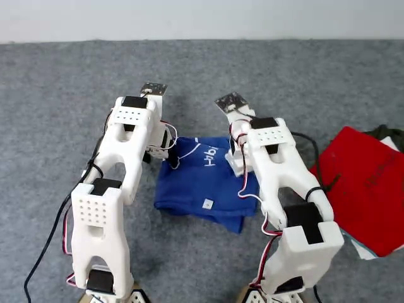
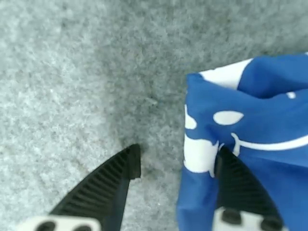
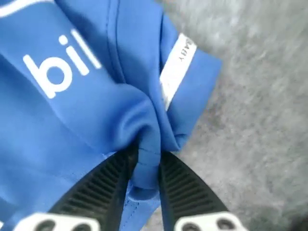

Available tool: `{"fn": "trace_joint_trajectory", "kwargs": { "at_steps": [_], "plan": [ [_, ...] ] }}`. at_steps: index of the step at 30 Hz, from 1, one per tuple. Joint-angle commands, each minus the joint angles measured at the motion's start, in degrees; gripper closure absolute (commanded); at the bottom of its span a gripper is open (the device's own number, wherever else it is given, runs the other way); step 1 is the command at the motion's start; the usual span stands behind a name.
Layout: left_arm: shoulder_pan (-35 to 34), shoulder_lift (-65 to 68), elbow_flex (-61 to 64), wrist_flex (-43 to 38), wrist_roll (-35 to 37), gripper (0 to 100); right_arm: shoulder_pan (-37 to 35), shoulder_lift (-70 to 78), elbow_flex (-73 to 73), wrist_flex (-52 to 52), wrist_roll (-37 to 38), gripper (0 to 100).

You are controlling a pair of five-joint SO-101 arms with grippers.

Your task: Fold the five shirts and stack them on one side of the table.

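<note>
A blue shirt point(image 1: 202, 183) with white print lies partly folded on the grey carpeted table between the two arms. My left gripper point(image 1: 165, 150) is at the shirt's far left corner. In the left wrist view this gripper point(image 2: 179, 156) is open, one finger point(image 2: 115, 178) on the bare carpet and the other point(image 2: 240, 187) over the blue shirt point(image 2: 260, 110) at its edge. My right gripper point(image 1: 235, 151) is at the shirt's far right side. The right wrist view shows it point(image 3: 147, 159) shut on a bunched fold of the blue shirt point(image 3: 72, 110), beside a white label point(image 3: 175, 67).
A red shirt point(image 1: 366, 183) lies on top of a pile at the table's right edge, with white cloth point(image 1: 363, 249) and dark cloth point(image 1: 388, 132) showing under it. Open grey carpet point(image 1: 57, 95) stretches to the left and behind the arms.
</note>
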Motion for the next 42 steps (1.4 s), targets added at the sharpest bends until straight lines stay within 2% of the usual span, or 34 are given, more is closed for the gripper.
{"fn": "trace_joint_trajectory", "kwargs": {
  "at_steps": [1,10,17,22,28,32,36,42],
  "plan": [
    [-0.4,1.1,-0.3,-0.6,0.4,75,0.2,-0.4,-5.7,-0.5,0.9,98.8],
    [-0.9,0.7,-0.3,-0.4,0.5,75,0.7,2.6,-9.0,-4.7,1.3,98.8],
    [-2.5,-5.6,-4.9,6.1,3.3,75,0.7,6.4,-9.0,-7.6,1.3,98.4],
    [-4.3,-7.9,-5.1,5.9,3.3,75,0.7,7.5,-9.6,-7.5,1.5,98.3],
    [-8.7,-7.8,-5.1,4.0,3.3,75,0.7,9.3,-9.6,-7.5,6.1,98.1],
    [-9.9,-8.2,-5.1,3.6,3.3,75,0.7,9.1,-9.8,-7.5,6.0,88.1],
    [-9.5,-8.2,-7.1,7.6,3.3,75,1.5,9.0,-14.2,-3.0,5.9,75.9],
    [-9.6,-8.2,-12.8,12.3,3.2,75,1.5,9.4,-26.3,17.1,5.9,74.0]
  ]
}}
